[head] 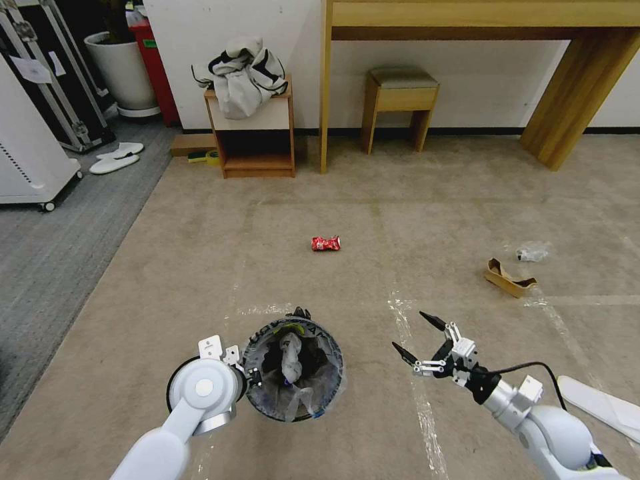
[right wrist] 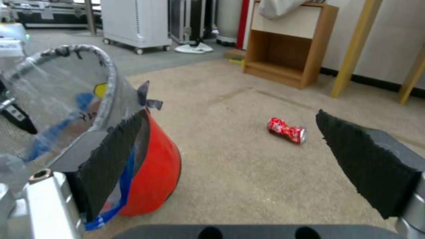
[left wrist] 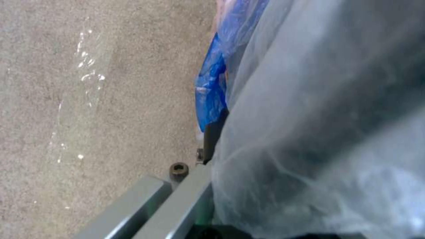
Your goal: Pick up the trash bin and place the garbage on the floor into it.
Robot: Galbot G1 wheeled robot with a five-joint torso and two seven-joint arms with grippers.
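Small round red trash bin (head: 293,369) with clear plastic liner: lifted, rim clamped in left gripper (head: 248,373). Right gripper (head: 419,340) wide, empty. Crushed red can (head: 326,243) at bin's 12 o'clock, brown cardboard piece (head: 509,278) at 2, both uncollected on beige carpet floor (head: 400,220).

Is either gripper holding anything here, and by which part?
The left gripper holds the trash bin by its bag-lined rim, on the side nearest the left arm. The right gripper is open and empty, beside the bin.

One bin (head: 293,370), one can (head: 326,243), cardboard (head: 509,279), maybe one bottle (head: 531,253).
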